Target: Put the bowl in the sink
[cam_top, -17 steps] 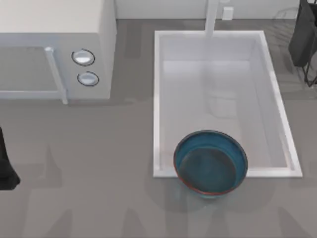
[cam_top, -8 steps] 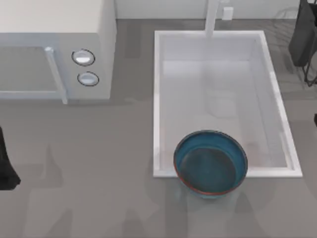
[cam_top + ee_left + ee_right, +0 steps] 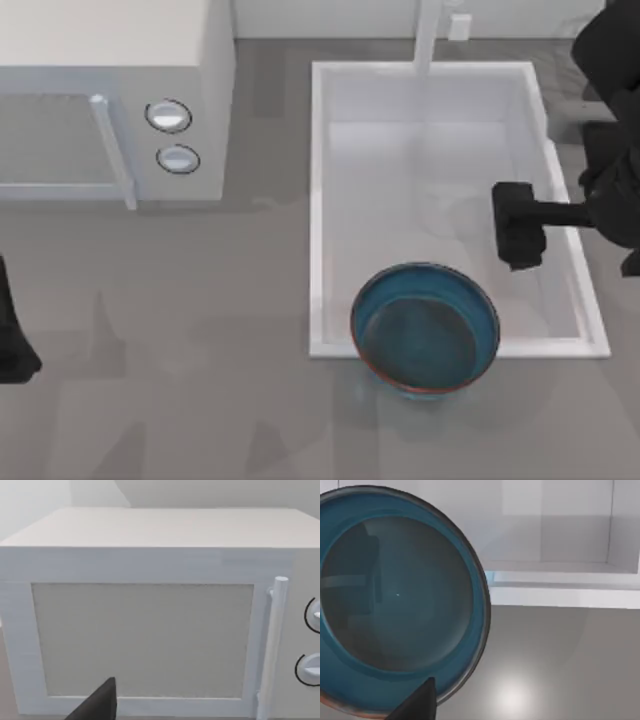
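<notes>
Right end effector (image 3: 520,226) newly over sink (image 3: 318,200), grip state unclear, teal red-rimmed bowl (image 3: 425,328) straddling near rim

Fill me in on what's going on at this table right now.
Nothing is holding the bowl yet. It rests across the near rim of the sink, partly over the basin and partly over the table. The right hand has swung in from the right in the last second and now hangs over the right part of the sink, just beyond the bowl and apart from it. The left arm sits parked at the table's left edge, facing the microwave.
</notes>
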Controlling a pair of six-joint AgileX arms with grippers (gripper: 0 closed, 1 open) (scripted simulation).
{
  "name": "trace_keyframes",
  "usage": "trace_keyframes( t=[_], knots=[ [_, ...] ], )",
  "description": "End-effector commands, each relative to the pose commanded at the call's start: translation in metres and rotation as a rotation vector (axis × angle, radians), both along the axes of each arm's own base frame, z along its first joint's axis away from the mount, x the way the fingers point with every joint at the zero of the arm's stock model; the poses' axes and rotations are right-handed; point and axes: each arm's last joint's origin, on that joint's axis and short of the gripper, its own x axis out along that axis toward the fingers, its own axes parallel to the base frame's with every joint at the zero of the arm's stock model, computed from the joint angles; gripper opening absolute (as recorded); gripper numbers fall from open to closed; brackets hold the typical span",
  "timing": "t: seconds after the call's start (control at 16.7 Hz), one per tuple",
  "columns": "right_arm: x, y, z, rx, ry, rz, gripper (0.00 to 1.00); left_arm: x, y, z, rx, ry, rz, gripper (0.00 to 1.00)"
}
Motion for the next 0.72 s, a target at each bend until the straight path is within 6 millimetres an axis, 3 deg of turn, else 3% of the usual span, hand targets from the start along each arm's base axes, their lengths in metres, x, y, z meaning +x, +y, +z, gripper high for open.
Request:
trace_keyframes(
  t=[0.18, 0.36, 0.72],
  knots=[
    [0.022, 0.03, -0.011, -0.059, 0.131, -0.001, 1.0, 0.0, 0.0, 0.0, 0.0, 0.0, 0.0, 1.0],
    [0.032, 0.047, -0.018, -0.095, 0.195, -0.001, 1.0, 0.0, 0.0, 0.0, 0.0, 0.0, 0.0, 1.0],
    [0.034, 0.048, -0.018, -0.097, 0.2, -0.005, 1.0, 0.0, 0.0, 0.0, 0.0, 0.0, 0.0, 1.0]
  ],
)
